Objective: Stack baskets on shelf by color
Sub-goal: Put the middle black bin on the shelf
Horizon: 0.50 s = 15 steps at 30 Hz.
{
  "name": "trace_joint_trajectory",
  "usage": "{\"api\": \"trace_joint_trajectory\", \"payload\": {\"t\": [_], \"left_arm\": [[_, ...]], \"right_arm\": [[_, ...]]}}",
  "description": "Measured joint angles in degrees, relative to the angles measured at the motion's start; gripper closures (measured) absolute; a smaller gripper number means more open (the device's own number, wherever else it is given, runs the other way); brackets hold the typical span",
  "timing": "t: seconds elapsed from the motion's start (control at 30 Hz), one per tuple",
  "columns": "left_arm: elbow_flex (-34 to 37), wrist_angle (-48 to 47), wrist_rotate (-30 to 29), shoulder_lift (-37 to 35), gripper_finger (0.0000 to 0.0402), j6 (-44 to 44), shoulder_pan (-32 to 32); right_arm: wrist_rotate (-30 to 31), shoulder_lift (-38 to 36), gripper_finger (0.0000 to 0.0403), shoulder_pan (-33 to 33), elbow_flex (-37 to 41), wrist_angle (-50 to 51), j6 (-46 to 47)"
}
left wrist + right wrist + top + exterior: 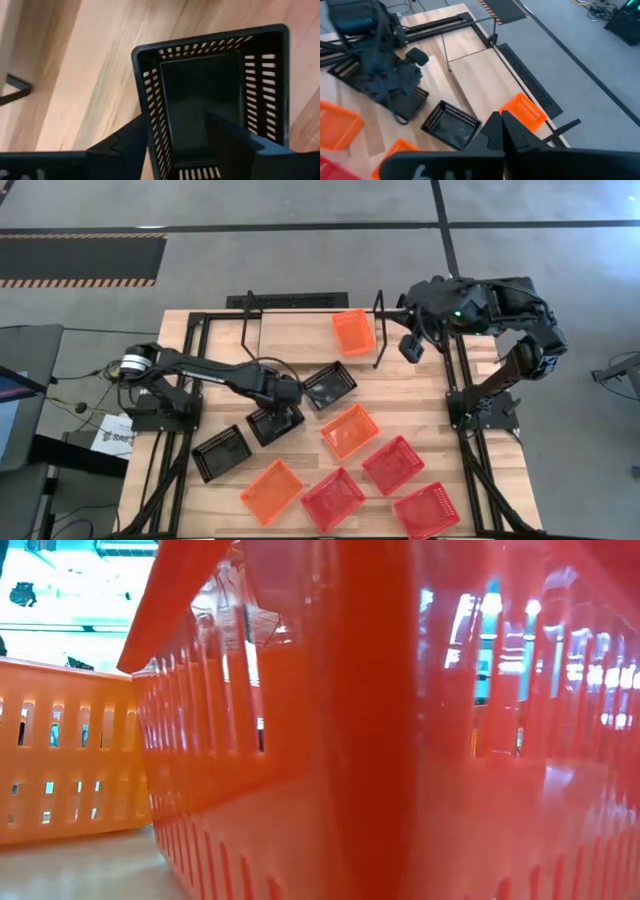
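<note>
Black basket under the left gripper: sits upright on the tabletop, mouth up, left of centre. One finger is inside it and the other outside its long wall. The jaws are spread astride that wall, not clamped on it. In the high view its long axis runs slightly oblique, roughly left to right across the table.

Progress, judged: early. Only one orange basket stands on the shelf, at its right end, long axis front to back, a little skewed. No stack of any colour exists yet.

Left to do: eight baskets on the tabletop.
- Second black basket just right of the gripper, near the shelf's front edge, axis diagonal.
- Third black basket front-left, axis diagonal.
- Two orange ones: one mid-table, one at the front.
- Three red baskets clustered front-right, all diagonal.

Right gripper: fingers pressed together, empty, parked high over the shelf's right end.
</note>
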<state>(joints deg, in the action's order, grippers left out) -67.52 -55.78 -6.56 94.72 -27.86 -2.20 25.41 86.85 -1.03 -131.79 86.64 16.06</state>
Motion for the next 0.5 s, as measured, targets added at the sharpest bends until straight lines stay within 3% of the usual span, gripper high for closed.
{"api": "trace_joint_trajectory", "payload": {"t": [0.17,0.5], "left_arm": [[-0.2,-2.5,0.7,3.0,0.0182,-1.8,1.0],[-5.1,-4.5,2.6,3.4,0.0181,-6.1,4.2]], "right_arm": [[0.0,-1.2,0.0403,-3.4,0.0,0.1,-0.1],[0.0,-1.7,0.0403,-7.4,0.0,0.4,-0.1]]}}
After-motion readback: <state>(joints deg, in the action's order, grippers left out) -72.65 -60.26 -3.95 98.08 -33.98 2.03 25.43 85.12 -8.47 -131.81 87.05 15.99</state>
